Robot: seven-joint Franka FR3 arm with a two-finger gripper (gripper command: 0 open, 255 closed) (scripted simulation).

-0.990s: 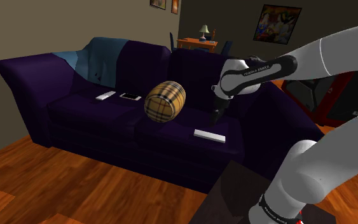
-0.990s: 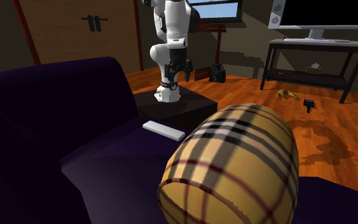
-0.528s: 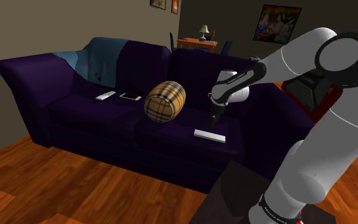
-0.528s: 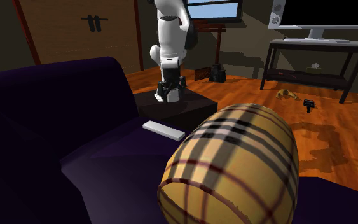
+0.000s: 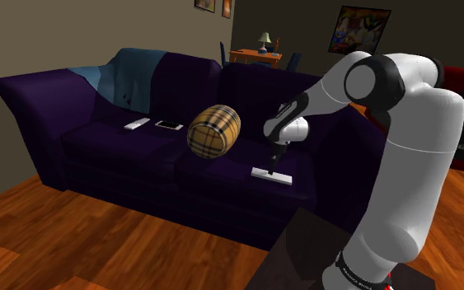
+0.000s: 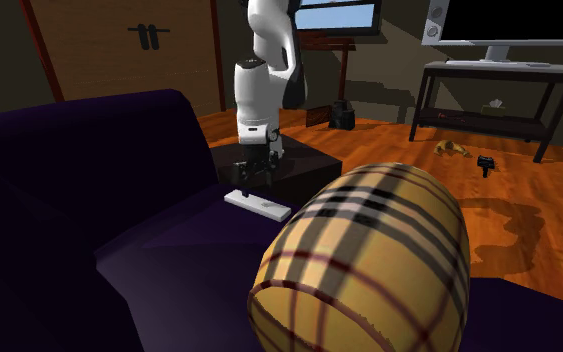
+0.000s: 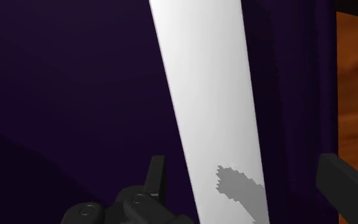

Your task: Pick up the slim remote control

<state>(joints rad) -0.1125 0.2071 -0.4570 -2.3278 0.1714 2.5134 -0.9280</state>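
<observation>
The slim remote [image 5: 272, 175] is a plain white bar lying flat on the dark purple sofa [image 5: 98, 152]. It sits on the seat cushion near the front edge, well apart from the plaid round pillow [image 5: 213, 129]. The claw [image 5: 274, 161] hangs straight above it, pointing down, just short of touching as far as the shoulder view lets me judge. In the wrist view the claw [image 7: 244, 184] is open, its two fingers standing apart with the remote [image 7: 209, 95] between them and neither touching it. The remote's long axis runs away from the camera, across the line from finger to finger, so a close would take it over its narrow width. It lies nearer one finger than the other, so the coming move seems a short straight drop, perhaps with a slight sideways nudge first.
</observation>
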